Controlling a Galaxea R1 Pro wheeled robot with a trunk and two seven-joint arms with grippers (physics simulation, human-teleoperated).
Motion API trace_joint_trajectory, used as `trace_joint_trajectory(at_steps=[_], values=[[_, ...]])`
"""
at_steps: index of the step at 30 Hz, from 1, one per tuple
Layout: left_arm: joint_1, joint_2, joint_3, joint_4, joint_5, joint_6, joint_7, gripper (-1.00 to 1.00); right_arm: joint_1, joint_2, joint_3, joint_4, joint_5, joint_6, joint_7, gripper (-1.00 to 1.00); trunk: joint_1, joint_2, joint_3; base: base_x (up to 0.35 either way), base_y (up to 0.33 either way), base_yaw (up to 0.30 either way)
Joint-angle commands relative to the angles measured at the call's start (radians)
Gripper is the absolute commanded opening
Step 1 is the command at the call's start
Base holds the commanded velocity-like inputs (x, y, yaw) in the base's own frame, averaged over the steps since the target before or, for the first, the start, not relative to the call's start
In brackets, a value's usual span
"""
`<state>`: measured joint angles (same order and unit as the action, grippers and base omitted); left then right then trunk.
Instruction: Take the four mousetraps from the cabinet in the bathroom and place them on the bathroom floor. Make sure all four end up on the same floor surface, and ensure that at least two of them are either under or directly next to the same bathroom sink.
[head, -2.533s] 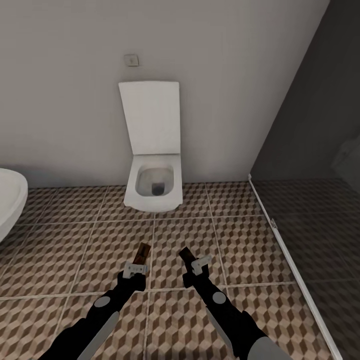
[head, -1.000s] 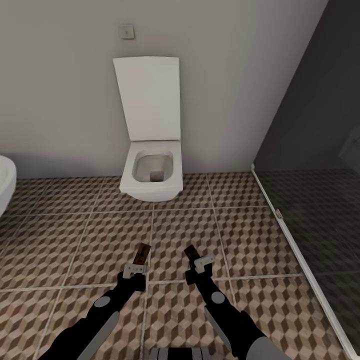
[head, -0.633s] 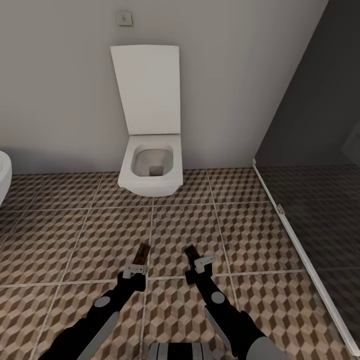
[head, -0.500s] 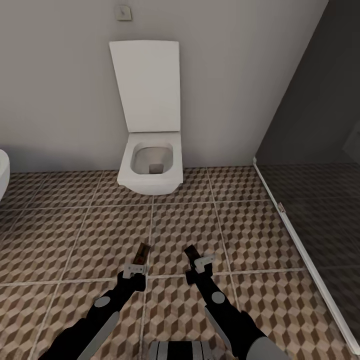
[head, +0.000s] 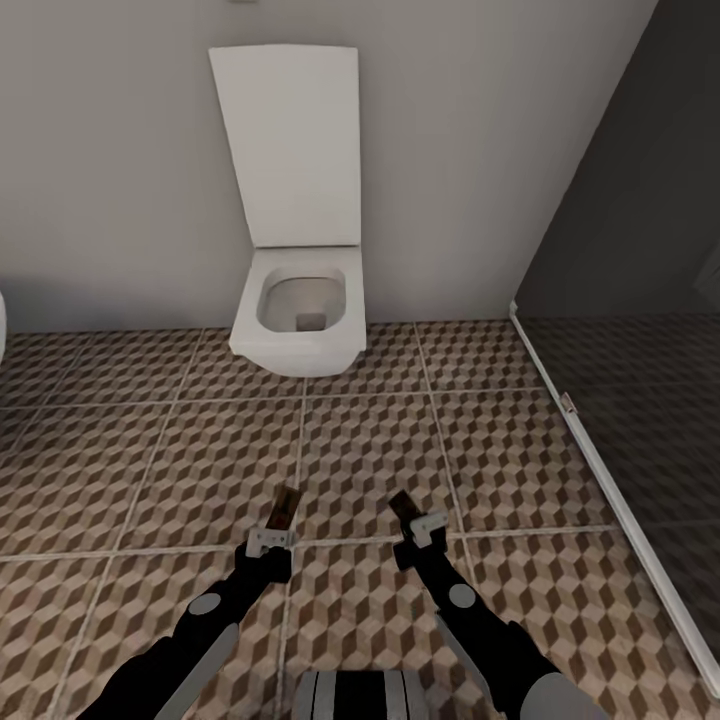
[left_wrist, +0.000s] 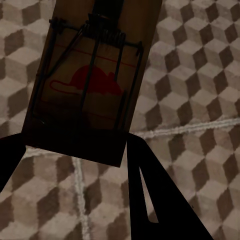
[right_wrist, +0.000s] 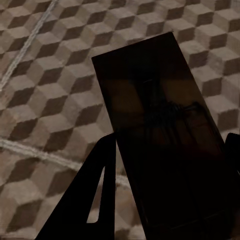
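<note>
Each of my two grippers carries one mousetrap above the bathroom floor (head: 150, 450). My left gripper (head: 272, 537) is shut on a tan mousetrap (head: 286, 507) whose black wire and red mouse print show close up in the left wrist view (left_wrist: 92, 85). To its right, my right gripper (head: 424, 525) is shut on a second mousetrap (head: 403, 506), which looks dark and shadowed in the right wrist view (right_wrist: 160, 135). Both traps stick out forward past the fingers. The cabinet is out of view, and the bathroom sink is almost out of view.
A white wall-hung toilet (head: 298, 318) with its lid (head: 293, 145) raised stands straight ahead against the pale wall. On the right, a glass shower screen (head: 620, 300) with a white floor rail (head: 610, 500) closes off a darker grey floor section. A white rounded edge (head: 2, 325) shows at far left.
The whole view has shifted: the toilet now sits higher and closer and the white fixture at left has slid almost out of frame. My right gripper with its mousetrap has shifted slightly right.
</note>
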<state>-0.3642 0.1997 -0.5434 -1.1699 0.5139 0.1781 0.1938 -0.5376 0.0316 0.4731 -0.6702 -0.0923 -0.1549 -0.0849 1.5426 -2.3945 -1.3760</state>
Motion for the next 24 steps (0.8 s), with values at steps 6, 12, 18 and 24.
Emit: trace_joint_trajectory(at_steps=[6, 12, 18, 24], values=[[-0.001, -0.002, -0.011, 0.003, 0.006, 0.003, 0.009, -1.0, -0.002, -0.053, 0.002, 0.0, -0.01, -0.008, 0.187, -1.0, 0.023, -0.043, -0.021, 0.0, 0.0, 0.0], [-0.001, -0.003, -0.025, 0.003, 0.006, 0.003, 0.009, -1.0, -0.002, -0.063, 0.002, 0.0, -0.01, -0.007, 0.235, -1.0, 0.046, -0.085, -0.04, 0.0, 0.0, 0.0], [-0.001, -0.003, -0.027, 0.003, 0.006, 0.002, 0.009, -1.0, -0.002, -0.062, 0.002, 0.0, -0.01, -0.008, 0.242, -1.0, 0.059, -0.106, -0.061, 0.0, 0.0, 0.0], [-0.001, -0.003, -0.027, 0.001, 0.006, 0.001, 0.009, -1.0, -0.002, -0.061, 0.003, 0.0, -0.01, -0.009, 0.243, -1.0, 0.061, -0.108, -0.084, 0.0, 0.0, 0.0]])
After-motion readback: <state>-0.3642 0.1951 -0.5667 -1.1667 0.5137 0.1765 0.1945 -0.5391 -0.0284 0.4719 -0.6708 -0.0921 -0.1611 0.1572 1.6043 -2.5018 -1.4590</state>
